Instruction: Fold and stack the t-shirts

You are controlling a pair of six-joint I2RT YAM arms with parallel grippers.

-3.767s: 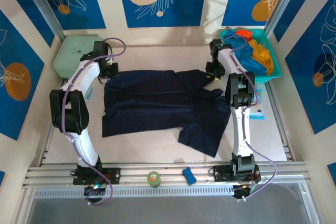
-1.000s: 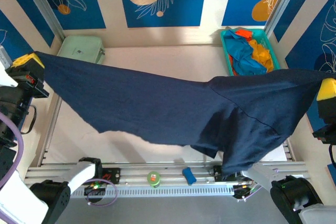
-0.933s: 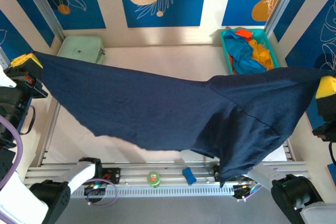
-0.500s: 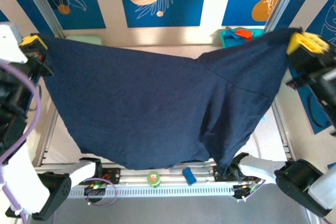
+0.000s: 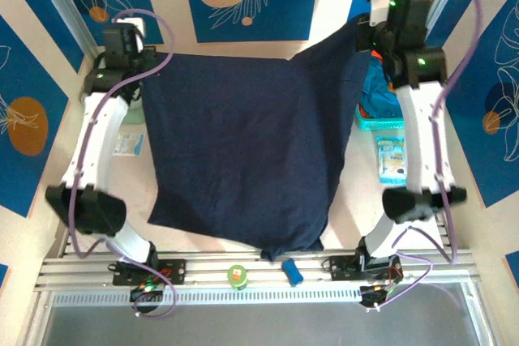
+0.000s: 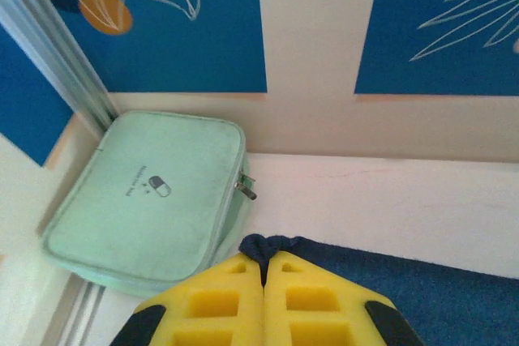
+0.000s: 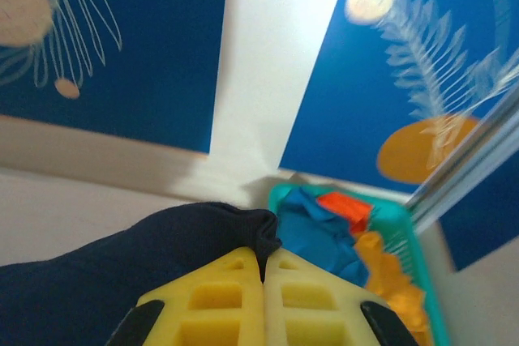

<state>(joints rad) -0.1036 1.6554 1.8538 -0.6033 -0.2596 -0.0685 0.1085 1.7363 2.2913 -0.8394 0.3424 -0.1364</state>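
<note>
Navy t-shirt (image 5: 243, 151), one, clamped by left pincer (image 6: 263, 265), right pincer (image 7: 263, 261), three bright t-shirts (image 7: 312, 237)

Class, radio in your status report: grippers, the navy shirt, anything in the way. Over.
Left gripper shut on navy t-shirt corner, beside green box. Right gripper shut on other corner, by teal basket. Shirt spread wide between them.
</note>
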